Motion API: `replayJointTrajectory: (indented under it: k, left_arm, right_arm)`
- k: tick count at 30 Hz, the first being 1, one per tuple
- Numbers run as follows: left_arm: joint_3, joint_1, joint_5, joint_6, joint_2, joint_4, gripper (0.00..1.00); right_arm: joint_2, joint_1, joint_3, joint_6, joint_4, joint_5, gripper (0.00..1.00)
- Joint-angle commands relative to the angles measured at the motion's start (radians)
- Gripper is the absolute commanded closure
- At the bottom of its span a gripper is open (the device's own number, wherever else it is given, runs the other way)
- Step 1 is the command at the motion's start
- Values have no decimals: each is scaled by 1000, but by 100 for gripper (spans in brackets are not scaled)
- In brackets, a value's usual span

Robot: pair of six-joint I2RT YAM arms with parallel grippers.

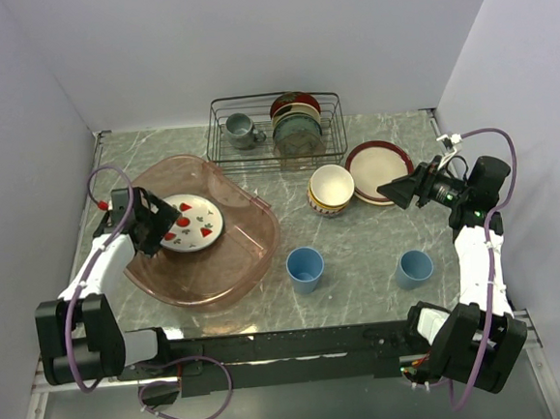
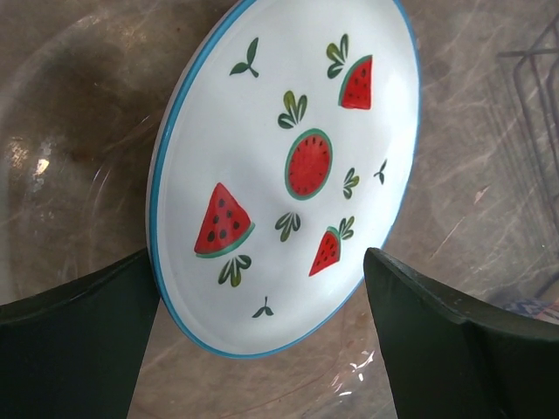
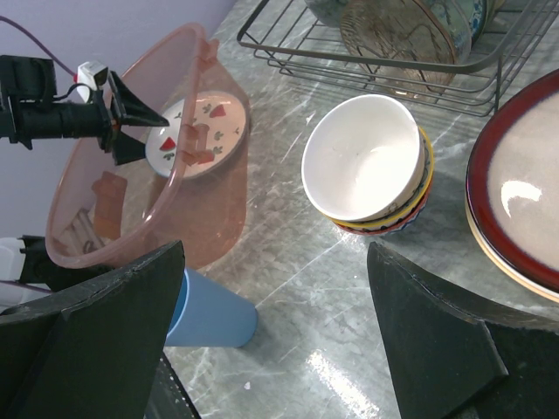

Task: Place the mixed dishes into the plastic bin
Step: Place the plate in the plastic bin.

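- L gripper point(image 1: 153, 219) point(image 2: 260, 266): over near-left part of plastic bin point(image 1: 260, 232). Jaws wide apart, nothing gripped.
- Dish in bin: white fruit-print plate point(image 1: 192, 222) point(image 2: 288, 166) lies flat on the bin floor, left of centre. Thin blue rim line, red watermelon motifs w/ green leaves. In L wrist view it sits beyond and between the two fingers. Contact w/ the left-hand finger point(image 2: 79, 340) cannot be told.
- Bin posn: upright on left half of table point(image 1: 361, 252), one plate seen inside.
- R gripper point(image 1: 400, 188) point(image 3: 275, 253): in the air at right side, tips toward the plate stack. Jaws wide apart, empty.
- Outside bin: red-rimmed plate point(image 1: 379, 168) point(image 3: 524, 175) on top of a stack on the table. A yellowish plate edge shows beneath it.
- Outside bin: cream bowl point(image 1: 331, 184) point(image 3: 362, 157) nested in red-patterned bowl point(image 3: 384, 225), just left of the stack.
- Outside bin: left cup point(image 1: 305, 267) point(image 3: 210, 310), light blue, upright, just beside bin's near-right rim. The right cup point(image 1: 414, 268), same colour, upright, is well apart from it, near R arm.
- Far edge: wire rack point(image 1: 276, 153) w/ grey mug point(image 1: 242, 130) and upright plates point(image 1: 298, 126).
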Motion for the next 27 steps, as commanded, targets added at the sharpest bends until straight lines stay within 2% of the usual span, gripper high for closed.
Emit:
replayJointTrajectory:
  k: [1,20,27]
  left_arm:
    - [77,2,18,29,39,3,1]
    - [263,0,-102,51,168,-227,1]
    - [278,0,-122,65,169,-243,1]
  right_arm:
    - [-1,-4,-2,0,24,-4,7]
    - [-2,-4,-2,4,24,-7,7]
    - [-4,-4,0,0,24,-4,7]
